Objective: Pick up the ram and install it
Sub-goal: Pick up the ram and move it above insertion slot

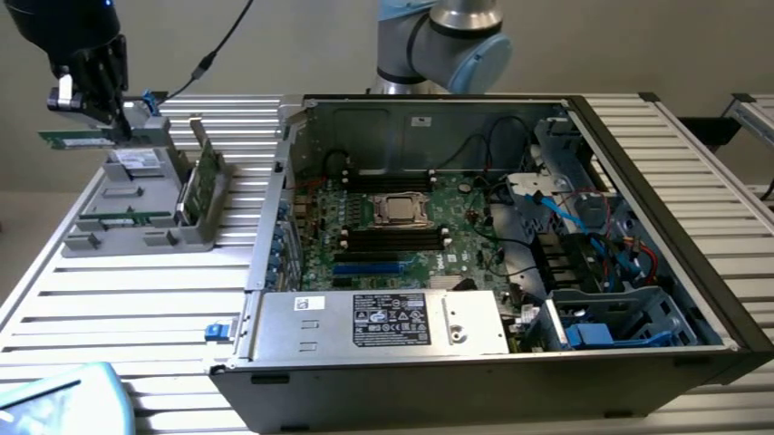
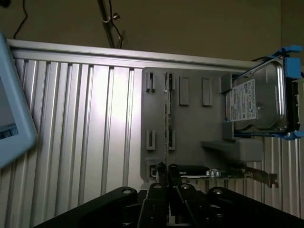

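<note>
My gripper (image 1: 119,125) hangs at the exterior view's far left, above the back of a grey parts holder (image 1: 127,213). It is shut on the ram (image 1: 71,138), a thin green stick that lies level and sticks out toward the exterior view's left. In the wrist view the ram (image 2: 166,118) appears edge-on as a thin line running out from between the dark fingertips of the gripper (image 2: 167,175), over the holder's slots (image 2: 159,114). The open computer case (image 1: 677,208) lies to the exterior view's right, with black memory slots (image 1: 390,239) around the processor (image 1: 394,209).
A wider green card (image 1: 201,181) stands on edge in the holder. A grey drive in a blue bracket (image 2: 259,99) sits beside it. The power supply (image 1: 381,322) fills the case's near side. A pale blue-edged device (image 1: 54,399) lies at the table's near corner.
</note>
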Robot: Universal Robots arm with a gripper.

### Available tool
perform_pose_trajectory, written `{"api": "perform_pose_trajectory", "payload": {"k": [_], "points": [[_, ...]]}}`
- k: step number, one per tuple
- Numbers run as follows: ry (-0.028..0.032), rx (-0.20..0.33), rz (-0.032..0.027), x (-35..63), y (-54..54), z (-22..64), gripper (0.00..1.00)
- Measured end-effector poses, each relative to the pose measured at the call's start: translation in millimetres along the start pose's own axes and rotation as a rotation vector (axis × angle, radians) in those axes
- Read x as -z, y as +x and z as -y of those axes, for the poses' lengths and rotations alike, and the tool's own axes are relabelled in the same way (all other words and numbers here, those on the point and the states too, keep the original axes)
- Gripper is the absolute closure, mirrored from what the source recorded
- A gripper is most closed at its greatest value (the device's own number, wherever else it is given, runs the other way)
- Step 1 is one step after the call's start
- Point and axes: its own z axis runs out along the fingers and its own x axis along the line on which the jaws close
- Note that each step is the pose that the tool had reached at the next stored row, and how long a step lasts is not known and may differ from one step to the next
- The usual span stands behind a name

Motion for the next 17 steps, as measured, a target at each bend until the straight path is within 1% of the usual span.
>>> {"api": "perform_pose_trajectory", "payload": {"k": [5,12,17], "points": [[-0.0080,-0.001,0.0008,7.9,-0.1,10.2,0.87],[-0.0196,-0.002,0.0043,16.0,0.7,29.1,0.87],[-0.0294,-0.002,0.0064,21.0,1.4,42.1,0.87]]}}
